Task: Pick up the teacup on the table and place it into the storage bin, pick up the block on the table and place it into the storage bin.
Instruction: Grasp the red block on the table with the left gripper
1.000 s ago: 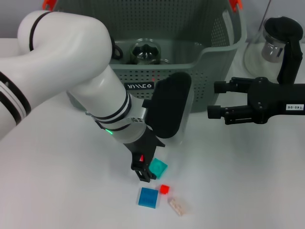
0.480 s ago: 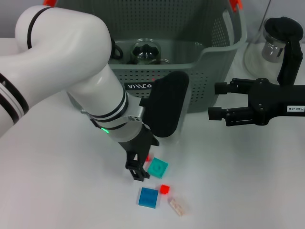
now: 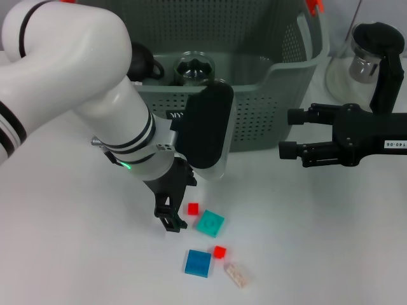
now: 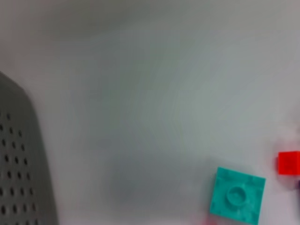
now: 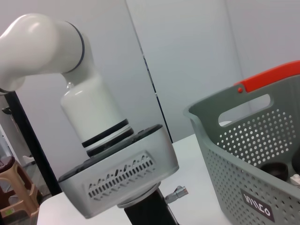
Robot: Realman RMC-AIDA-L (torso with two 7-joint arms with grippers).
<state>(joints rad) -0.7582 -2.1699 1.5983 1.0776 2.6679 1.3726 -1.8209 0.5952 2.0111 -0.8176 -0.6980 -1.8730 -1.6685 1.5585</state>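
- My left gripper points down at the white table, its dark fingertips almost on the surface. From the head view I cannot tell whether these fingers are apart or together, because they overlap each other.
- Just beside the fingertips lies a small red block, and next to it a teal square block with one round stud. Both lie free on the table; I hold nothing.
- Further toward me are a blue block, a second small red block and a pale beige brick.
- My left wrist camera shows the teal block, a red block cut by the picture edge, and one perforated grey wall; my own fingers are not visible there.
- My left forearm and its black wrist housing cover most of the front wall and label of the storage bin.
- Inside the bin a glass teacup stands, only partly visible behind the rim.
- My right gripper hovers at the right of the bin, fingers apart, holding nothing.
- Behind it stands a glass flask, partly hidden.
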